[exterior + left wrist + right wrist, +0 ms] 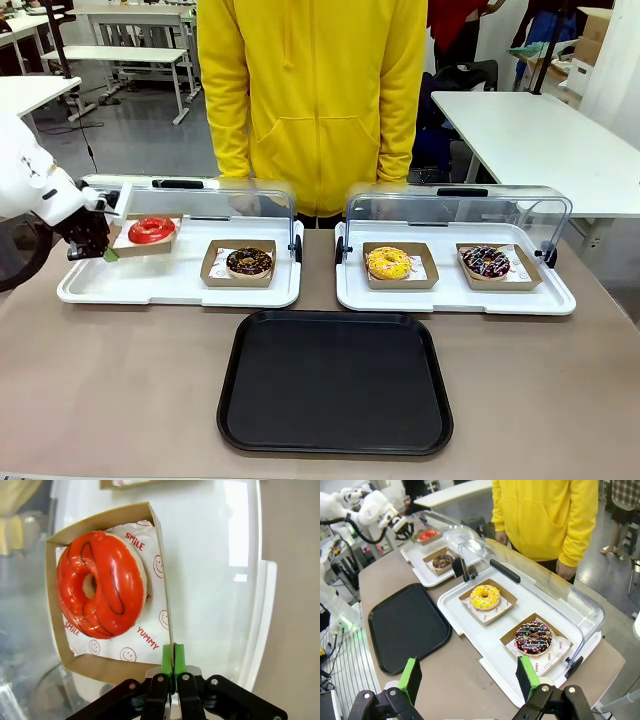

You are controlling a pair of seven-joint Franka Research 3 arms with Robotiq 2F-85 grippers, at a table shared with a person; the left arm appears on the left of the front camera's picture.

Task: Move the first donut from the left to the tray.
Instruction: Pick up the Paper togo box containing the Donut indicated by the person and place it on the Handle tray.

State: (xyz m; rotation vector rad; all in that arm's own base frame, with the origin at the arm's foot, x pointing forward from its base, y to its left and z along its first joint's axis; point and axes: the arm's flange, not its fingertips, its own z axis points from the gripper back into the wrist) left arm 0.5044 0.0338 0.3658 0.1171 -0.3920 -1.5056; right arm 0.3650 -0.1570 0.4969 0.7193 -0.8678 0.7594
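Note:
The first donut from the left [151,230], a red-iced ring, sits in its brown cardboard holder [140,246] at the left end of the left white tray. The holder looks slightly raised and tilted. My left gripper [108,250] is shut on the holder's front wall. In the left wrist view the green pads [173,656] pinch the cardboard wall [165,605] beside the red donut [100,590]. The black tray [335,380] lies bare at the front centre. High over the table's right end, my right gripper [468,676] is open and holds nothing. From there I see the black tray [407,625] and, far off, the red donut [427,534].
A chocolate donut [249,262] shares the left white tray [180,292]. The right white tray [455,297] holds a yellow donut [388,263] and a sprinkled chocolate donut [486,262]. Both clear lids [460,210] stand open. A person in a yellow hoodie [312,100] stands at the far edge.

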